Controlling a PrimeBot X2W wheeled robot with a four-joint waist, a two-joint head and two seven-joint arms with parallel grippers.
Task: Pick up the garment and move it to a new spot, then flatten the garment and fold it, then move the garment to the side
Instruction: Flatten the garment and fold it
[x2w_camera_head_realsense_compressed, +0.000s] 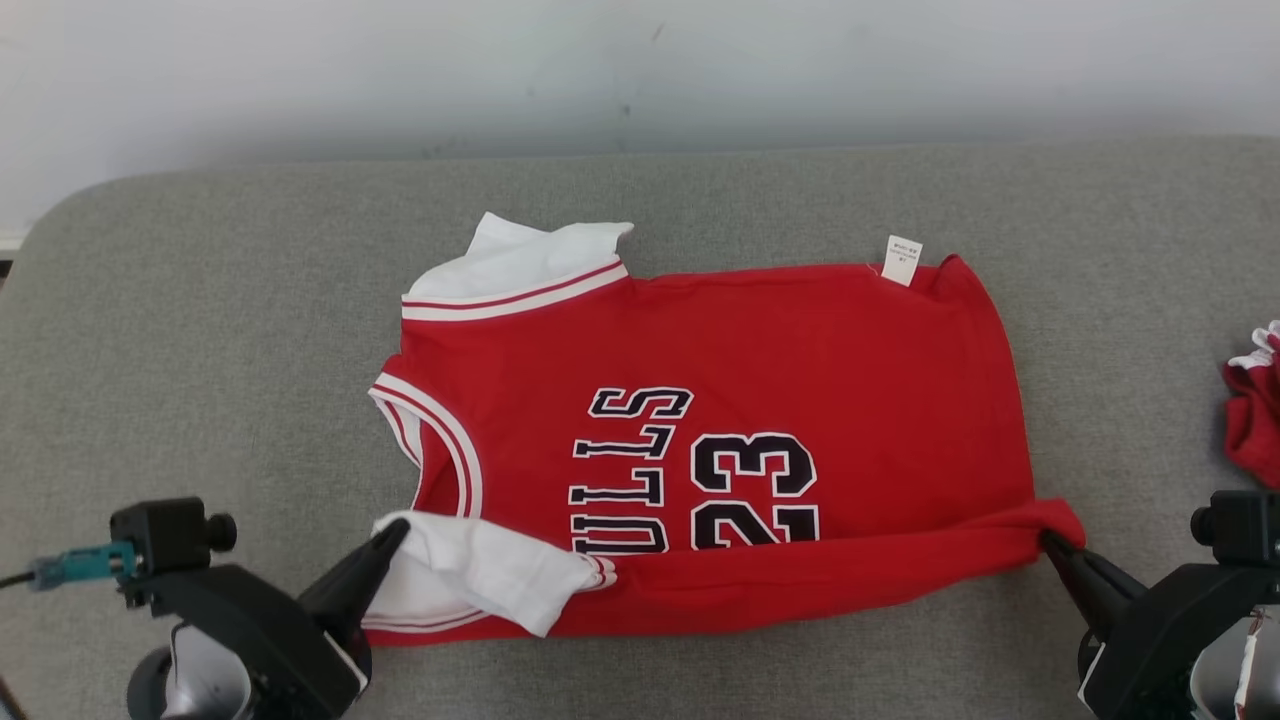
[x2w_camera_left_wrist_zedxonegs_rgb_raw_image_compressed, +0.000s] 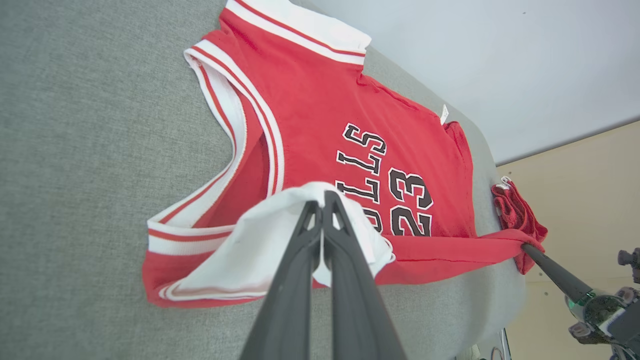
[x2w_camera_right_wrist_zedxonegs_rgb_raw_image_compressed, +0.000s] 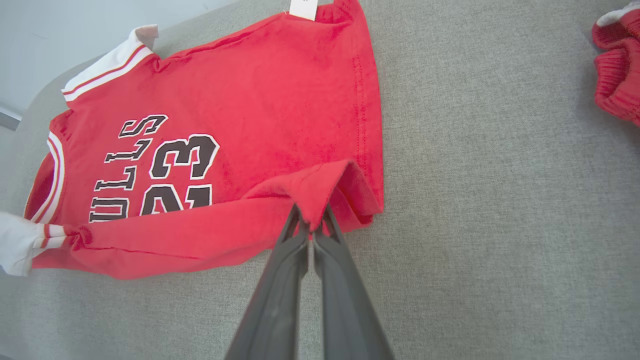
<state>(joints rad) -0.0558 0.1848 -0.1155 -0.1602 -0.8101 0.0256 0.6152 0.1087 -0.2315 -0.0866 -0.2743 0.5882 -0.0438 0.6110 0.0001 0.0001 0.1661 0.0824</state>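
Garment (x2w_camera_head_realsense_compressed: 780, 340): a red jersey is laid on the grey bench (x2w_camera_head_realsense_compressed: 200, 350), with the collar towards the robot's left and the hem towards its right. The near edge is raised and turned over onto the body.
Left tool (x2w_camera_head_realsense_compressed: 395, 535): clenched on the near white sleeve (x2w_camera_head_realsense_compressed: 480, 570) at the collar end. In the left wrist view the fingers (x2w_camera_left_wrist_zedxonegs_rgb_raw_image_compressed: 340, 235) are seen pressed together on white cloth.
Right tool (x2w_camera_head_realsense_compressed: 1050, 545): clenched on the near hem corner. In the right wrist view red cloth is pinched between the tips (x2w_camera_right_wrist_zedxonegs_rgb_raw_image_compressed: 310, 220).
Print (x2w_camera_head_realsense_compressed: 755, 490): black letters and the number 23 are partly covered by the turned edge.
Far edge: a second white sleeve (x2w_camera_head_realsense_compressed: 530, 255) is seen at the collar end and a white tag (x2w_camera_head_realsense_compressed: 903, 259) at the hem end.
Other cloth (x2w_camera_head_realsense_compressed: 1255, 410): a small red piece is laid at the bench's right, apart from the jersey.
Wall (x2w_camera_head_realsense_compressed: 640, 70): pale, behind the bench.
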